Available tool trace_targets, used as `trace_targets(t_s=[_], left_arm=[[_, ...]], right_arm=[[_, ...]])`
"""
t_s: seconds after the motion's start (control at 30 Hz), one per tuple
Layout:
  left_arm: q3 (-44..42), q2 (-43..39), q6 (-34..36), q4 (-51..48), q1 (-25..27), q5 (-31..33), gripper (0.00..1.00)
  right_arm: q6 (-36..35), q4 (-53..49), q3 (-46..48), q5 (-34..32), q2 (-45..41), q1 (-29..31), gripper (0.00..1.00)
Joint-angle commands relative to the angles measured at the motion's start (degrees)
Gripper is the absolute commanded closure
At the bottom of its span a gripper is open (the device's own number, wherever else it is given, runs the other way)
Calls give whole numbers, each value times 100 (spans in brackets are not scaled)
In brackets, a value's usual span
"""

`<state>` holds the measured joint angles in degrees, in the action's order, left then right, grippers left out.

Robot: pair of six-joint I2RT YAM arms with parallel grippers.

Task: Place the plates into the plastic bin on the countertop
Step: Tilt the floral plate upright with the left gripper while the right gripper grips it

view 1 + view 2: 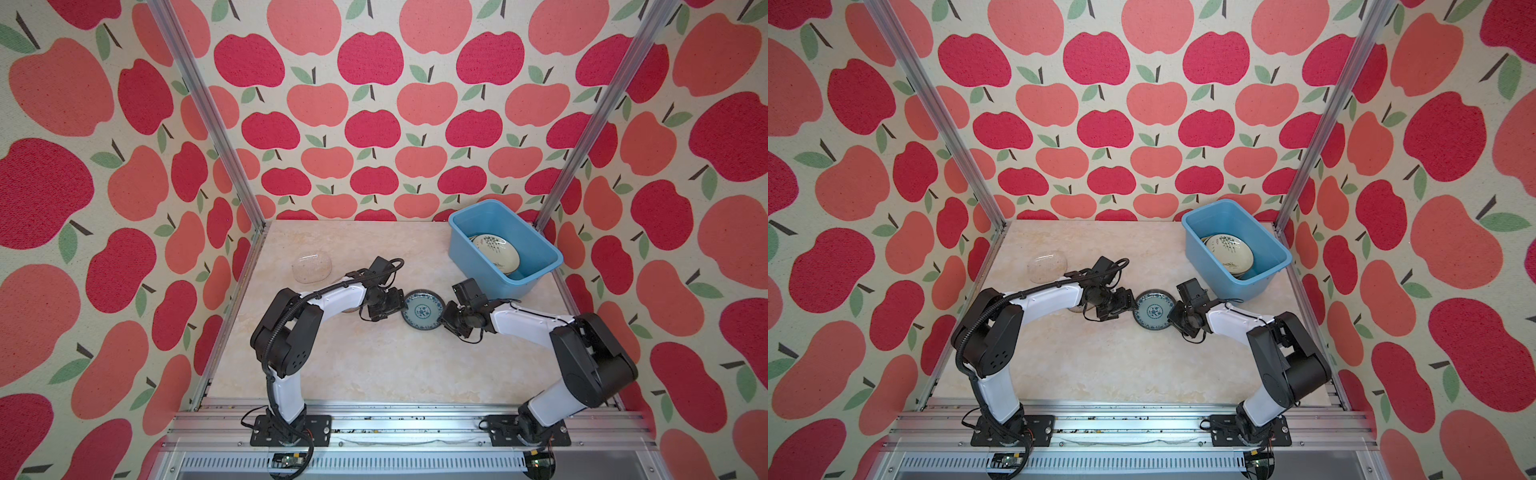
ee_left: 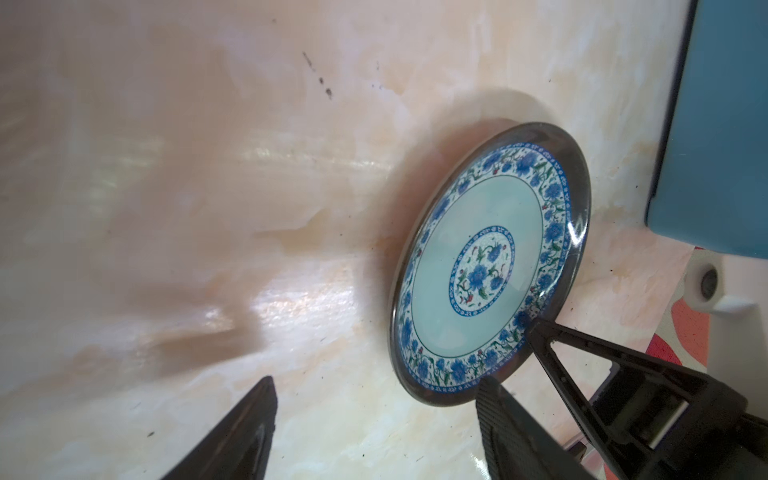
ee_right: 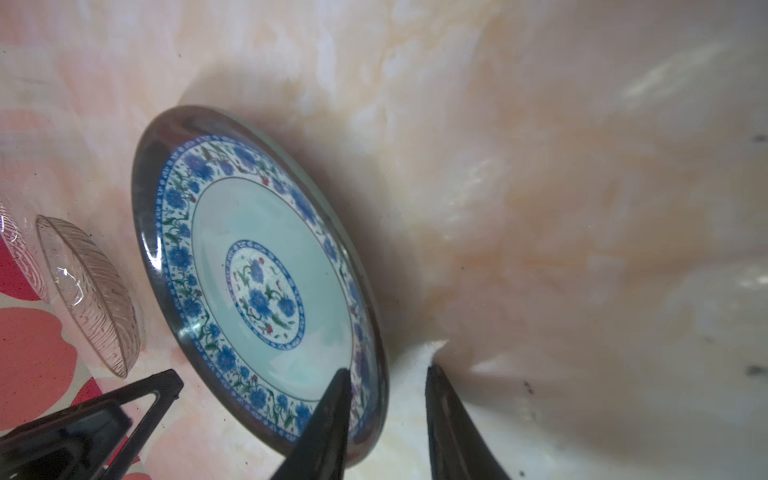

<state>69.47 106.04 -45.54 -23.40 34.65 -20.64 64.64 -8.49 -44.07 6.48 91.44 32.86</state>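
The small blue-patterned plate (image 1: 422,309) (image 1: 1154,310) lies on the countertop (image 1: 374,365) between both grippers. My right gripper (image 3: 387,369) (image 1: 444,312) straddles its rim: one finger lies over the plate's (image 3: 266,270) patterned face, the other stands outside the rim, a gap away. My left gripper (image 2: 378,380) (image 1: 402,302) is wide open at the opposite edge, one finger against the plate's (image 2: 478,266) rim. The light blue plastic bin (image 1: 536,270) (image 1: 1196,249) at the back right holds a cream plate with a plant drawing (image 1: 494,249) on top of others.
A clear glass plate (image 1: 311,269) (image 1: 1047,266) sits at the back left of the countertop. Another glass plate (image 3: 91,299) lies partly under my left forearm. The bin's wall (image 2: 715,124) is close behind the blue-patterned plate. Aluminium rails edge the front.
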Motion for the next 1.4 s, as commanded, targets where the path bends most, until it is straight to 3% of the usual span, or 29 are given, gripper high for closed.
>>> trace_targets(t_s=[0.0, 0.5, 0.77, 0.93, 1.37], left_arm=[[-76, -7, -98, 210, -27, -136, 22], [-401, -655, -560, 294, -22, 122, 22], [-737, -1585, -843, 20, -68, 793, 22], [-1121, -2013, -946, -41, -184, 894, 22], [-1832, -2670, -732, 848, -479, 308, 29]], right_arm=[[180, -38, 15, -210, 325, 64, 67], [-242, -324, -671, -289, 512, 287, 96], [-629, -725, -1199, -458, 172, 476, 98], [-766, -933, -1404, -401, -100, 490, 98], [-813, -1013, -1578, 954, -747, 484, 99]])
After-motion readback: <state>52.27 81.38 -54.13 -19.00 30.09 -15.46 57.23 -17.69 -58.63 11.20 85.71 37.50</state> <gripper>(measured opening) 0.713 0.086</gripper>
